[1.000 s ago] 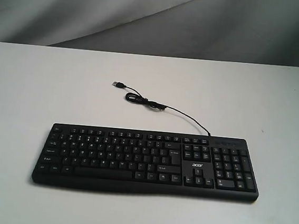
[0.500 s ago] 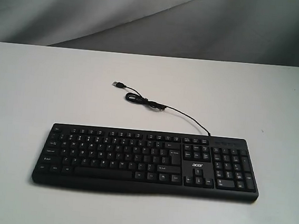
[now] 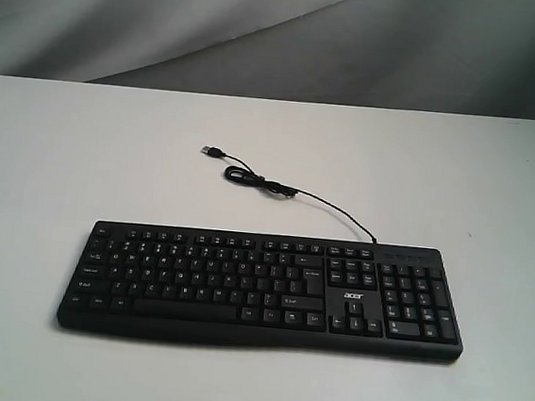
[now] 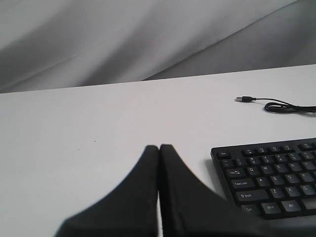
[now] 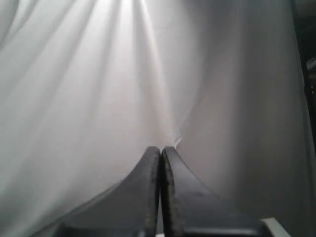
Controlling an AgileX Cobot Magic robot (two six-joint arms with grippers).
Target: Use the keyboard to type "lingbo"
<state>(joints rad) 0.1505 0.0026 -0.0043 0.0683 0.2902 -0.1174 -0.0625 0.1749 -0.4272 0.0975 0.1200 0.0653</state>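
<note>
The black keyboard (image 3: 264,290) with white legends and an "acer" logo lies flat on the white table (image 3: 53,161), number pad to the right. Its thin cable (image 3: 292,193) curls away to a loose USB plug (image 3: 212,151). Neither arm shows in the exterior view. In the left wrist view my left gripper (image 4: 159,146) is shut with nothing in it, hovering over bare table beside the end of the keyboard (image 4: 271,180) that holds Esc and Ctrl. My right gripper (image 5: 161,148) is shut and empty, facing only the grey cloth backdrop (image 5: 98,89).
A grey draped cloth (image 3: 265,30) hangs behind the table's far edge. White tabletop spreads on all sides of the keyboard. The cable loop and plug (image 4: 243,99) lie on the table beyond the keyboard.
</note>
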